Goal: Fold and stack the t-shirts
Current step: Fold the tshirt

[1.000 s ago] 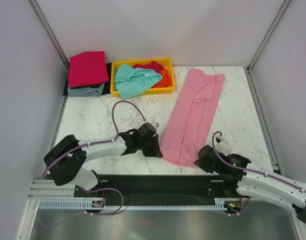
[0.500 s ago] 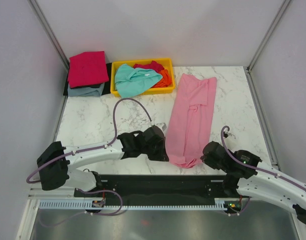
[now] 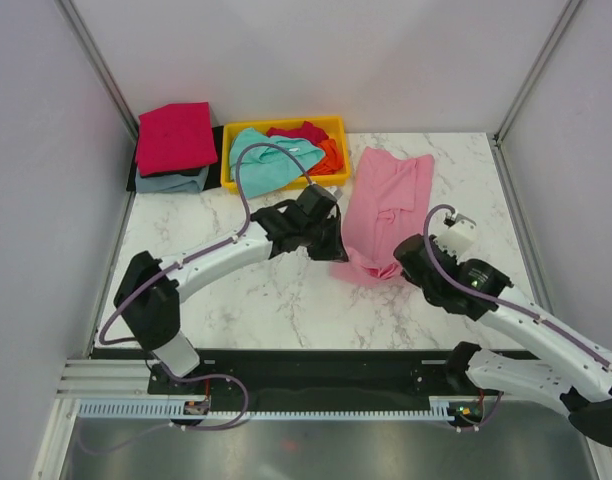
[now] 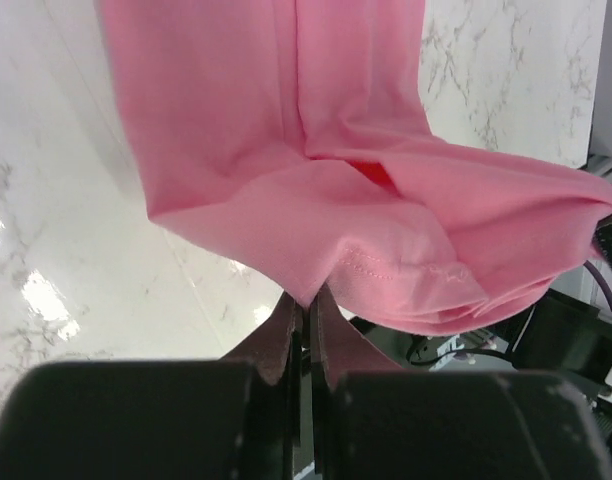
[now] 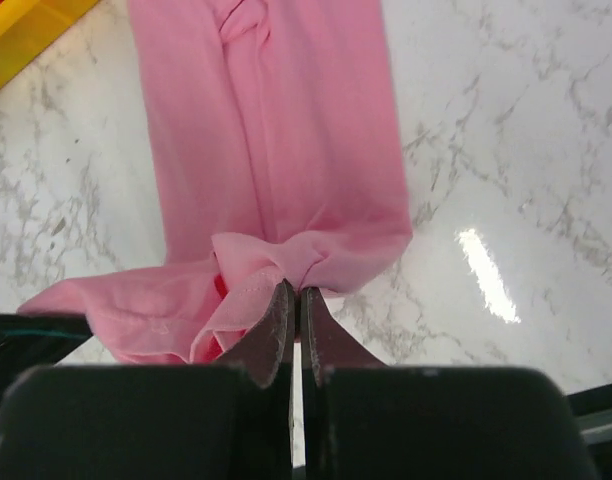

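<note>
I hold the light pink t-shirt (image 3: pixel 391 195) with both end effectors. My left end effector (image 3: pixel 329 243) is pinched tight on one corner of its bottom hem. My right end effector (image 3: pixel 402 262) is pinched tight on the other corner.

The shirt lies on the counter (image 3: pixel 226 290), just right of the yellow tray (image 3: pixel 338 124). The end near the tray is flat. The end away from the tray is up off the counter and hangs bunched between my two end effectors.

I hold both corners so the hem stays even. I think this is the fold in half, with the hem going toward the tray end.

A teal t-shirt (image 3: pixel 261 160), a red t-shirt (image 3: pixel 306 132) and an orange t-shirt (image 3: pixel 332 153) sit loose in the tray. Left of the tray, a folded crimson t-shirt (image 3: pixel 176 137) lies on a grey-blue t-shirt (image 3: pixel 171 182). I think that is the stack where the pink one goes next.
</note>
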Available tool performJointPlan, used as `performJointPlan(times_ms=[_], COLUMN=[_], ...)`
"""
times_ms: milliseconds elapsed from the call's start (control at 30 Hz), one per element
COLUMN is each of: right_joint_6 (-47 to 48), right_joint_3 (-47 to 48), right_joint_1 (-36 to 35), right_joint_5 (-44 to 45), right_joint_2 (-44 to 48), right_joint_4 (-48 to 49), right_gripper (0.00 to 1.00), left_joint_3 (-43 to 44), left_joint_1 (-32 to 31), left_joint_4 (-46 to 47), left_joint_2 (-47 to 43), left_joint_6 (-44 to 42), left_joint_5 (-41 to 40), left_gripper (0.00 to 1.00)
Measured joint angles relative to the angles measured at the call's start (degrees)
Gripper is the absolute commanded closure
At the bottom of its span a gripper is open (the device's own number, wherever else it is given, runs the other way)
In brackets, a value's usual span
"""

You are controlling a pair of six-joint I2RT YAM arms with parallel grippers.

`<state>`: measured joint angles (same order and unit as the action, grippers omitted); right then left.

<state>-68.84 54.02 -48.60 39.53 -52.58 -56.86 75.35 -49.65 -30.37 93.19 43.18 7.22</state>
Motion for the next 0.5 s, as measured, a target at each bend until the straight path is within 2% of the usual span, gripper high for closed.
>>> performJointPlan(times_ms=[200, 500], right_joint_6=[13.3, 23.8], right_joint_3=[0.3, 0.5], right_joint_1=[13.7, 23.1], right_joint_5=[-4.2, -12.4], right_joint_2=[-2.8, -11.1], right_joint_4=[7.5, 16.9], right_gripper=[1.0, 1.0], left_joint_3=[8.5, 20.7], left_joint_1=[3.1, 5.8], left_joint_4=[-1.8, -4.8], left_joint_2=[7.3, 17.1], left_joint_6=[-3.9, -9.3], left_joint_5=[2.5, 5.0], left_gripper=[0.98, 0.98])
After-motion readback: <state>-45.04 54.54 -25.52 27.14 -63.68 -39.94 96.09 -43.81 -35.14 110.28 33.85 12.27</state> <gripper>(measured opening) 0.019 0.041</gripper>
